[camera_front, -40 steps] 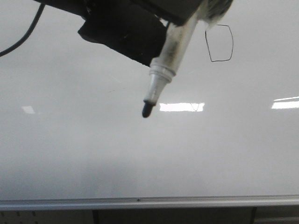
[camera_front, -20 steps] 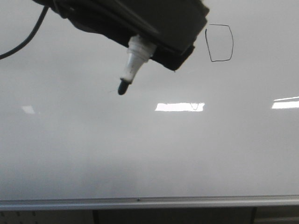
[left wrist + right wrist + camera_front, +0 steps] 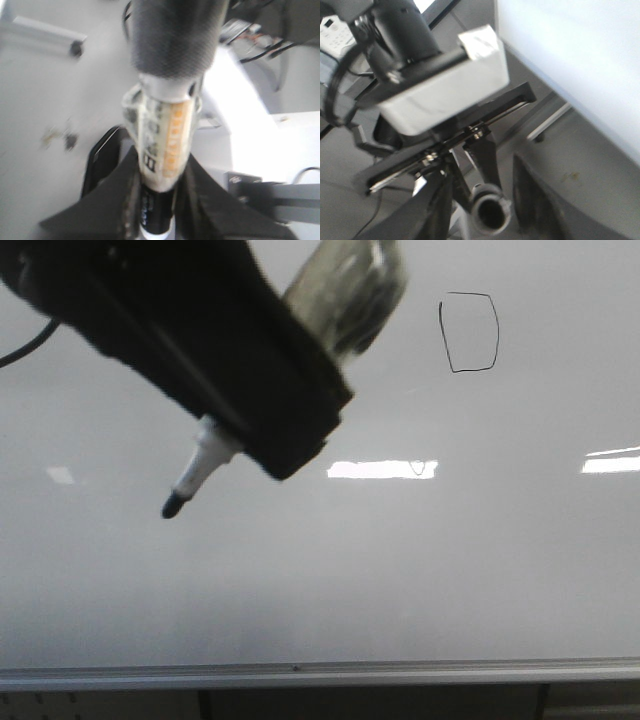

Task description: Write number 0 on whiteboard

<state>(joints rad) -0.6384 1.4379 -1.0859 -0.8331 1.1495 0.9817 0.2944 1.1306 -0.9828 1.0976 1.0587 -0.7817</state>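
The whiteboard (image 3: 450, 570) fills the front view, with a silver strip (image 3: 320, 675) along its lower edge. The number 0 (image 3: 469, 332) is a thin black boxy loop at the upper right. My left gripper (image 3: 270, 430) is shut on a marker (image 3: 205, 468) whose black tip (image 3: 172, 508) points down-left, well left of and below the 0. I cannot tell whether the tip touches the board. In the left wrist view the gripper (image 3: 157, 205) clamps the marker barrel (image 3: 162, 150). My right gripper (image 3: 485, 210) is off the board, its jaws apart.
Bright rectangular light reflections (image 3: 382, 469) lie across the board's middle and at its right edge (image 3: 612, 462). A black cable (image 3: 25, 348) hangs at the upper left. The right wrist view shows my left gripper and a round grey tube end (image 3: 491, 214).
My left gripper has moved left and then down with the marker and looms larger. The tip is now lower and farther left of the 0. The 0 is unchanged.
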